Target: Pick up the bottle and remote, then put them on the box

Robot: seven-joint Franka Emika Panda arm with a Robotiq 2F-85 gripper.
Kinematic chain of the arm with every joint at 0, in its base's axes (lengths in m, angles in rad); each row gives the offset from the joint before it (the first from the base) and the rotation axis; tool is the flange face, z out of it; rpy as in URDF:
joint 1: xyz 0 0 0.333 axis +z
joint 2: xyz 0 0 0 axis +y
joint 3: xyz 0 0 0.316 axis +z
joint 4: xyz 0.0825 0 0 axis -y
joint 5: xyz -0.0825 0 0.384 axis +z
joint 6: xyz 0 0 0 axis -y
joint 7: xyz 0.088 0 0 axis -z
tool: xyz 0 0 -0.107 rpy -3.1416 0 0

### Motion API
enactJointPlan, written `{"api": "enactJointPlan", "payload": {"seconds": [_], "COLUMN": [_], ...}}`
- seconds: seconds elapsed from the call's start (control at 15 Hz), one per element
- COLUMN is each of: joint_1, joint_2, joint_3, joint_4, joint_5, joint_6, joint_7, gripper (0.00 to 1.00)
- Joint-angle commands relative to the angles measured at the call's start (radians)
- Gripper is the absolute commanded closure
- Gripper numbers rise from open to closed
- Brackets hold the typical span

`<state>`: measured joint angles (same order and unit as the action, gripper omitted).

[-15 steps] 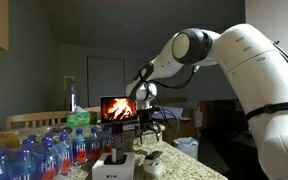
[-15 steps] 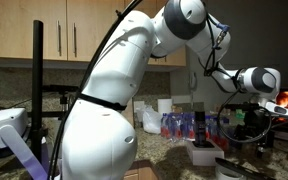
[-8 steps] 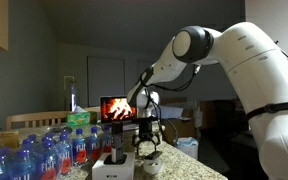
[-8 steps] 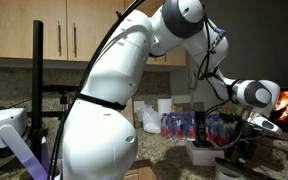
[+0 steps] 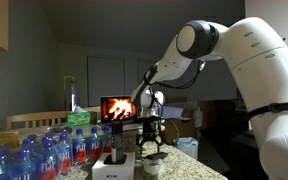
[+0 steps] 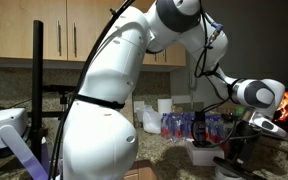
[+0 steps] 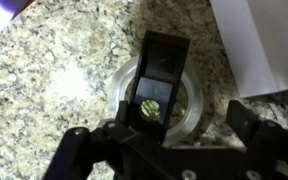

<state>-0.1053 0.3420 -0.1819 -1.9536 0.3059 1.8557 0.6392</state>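
The gripper is held low over the granite table, with its jaws spread wide apart and nothing between the pads yet. In the wrist view, a slim dark object is framed between the two fingers. It is judged to be the remote, although its shape cannot be read with certainty from above. It rests across the top of a shallow clear round dish, just beside the white box, whose corner is seen at the upper right.

The wide opening appears to be chosen so that both fingers can be lowered past the dish rim without touching it. The position over the dark body suggests that a grasp is being set up.

In an exterior view, the gripper hangs close above the table, next to the white box, with the rows of clear water bottles kept well to the side. Since the box lies so near, only a short lift and sideways carry should be needed. The remote can be made out in the wrist view.
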Motion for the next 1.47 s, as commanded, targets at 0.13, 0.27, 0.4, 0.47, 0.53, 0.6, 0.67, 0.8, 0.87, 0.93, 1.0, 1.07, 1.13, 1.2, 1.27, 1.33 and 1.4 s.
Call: {"api": "enactJointPlan", "payload": {"seconds": [0.13,0.27,0.4,0.47,0.53,0.6,0.67,0.8,0.87,0.93,1.0,1.07,1.13,1.2,1.27,1.33,1.4], "joint_1": [-0.008,-0.018,-0.029,-0.032,-0.04,-0.044,-0.051,-0.059,-0.06,-0.061,-0.063,-0.064,-0.065,-0.066,-0.067,-0.07,-0.072], "joint_2": [-0.101,-0.118,-0.124,-0.13,-0.12,-0.122,-0.108,-0.098,-0.101,-0.095,-0.089,-0.076,-0.067,-0.052,-0.044,-0.031,-0.021], "joint_3": [-0.028,-0.03,-0.031,-0.032,-0.035,-0.036,-0.035,-0.034,-0.034,-0.034,-0.034,-0.033,-0.033,-0.031,-0.03,-0.03,-0.03], "joint_4": [-0.006,-0.018,-0.043,-0.052,-0.059,-0.067,-0.071,-0.082,-0.088,-0.092,-0.089,-0.081,-0.075,-0.062,-0.058,-0.052,-0.046], "joint_5": [-0.049,-0.047,-0.027,-0.023,-0.01,-0.007,0.006,0.022,0.023,0.029,0.032,0.036,0.038,0.044,0.047,0.055,0.062], "joint_6": [-0.007,-0.003,0.012,0.011,0.015,0.013,0.015,0.017,0.014,0.016,0.015,0.018,0.016,0.01,0.009,0.007,0.005], "joint_7": [0.015,0.002,-0.014,-0.013,-0.025,-0.025,-0.043,-0.056,-0.053,-0.053,-0.051,-0.054,-0.057,-0.062,-0.064,-0.072,-0.079], "gripper": [0.0,0.0,0.0,0.0,0.0,0.0,0.0,0.0,0.0,0.0,0.0,0.0,0.0,0.0,0.0,0.0,0.0]}}
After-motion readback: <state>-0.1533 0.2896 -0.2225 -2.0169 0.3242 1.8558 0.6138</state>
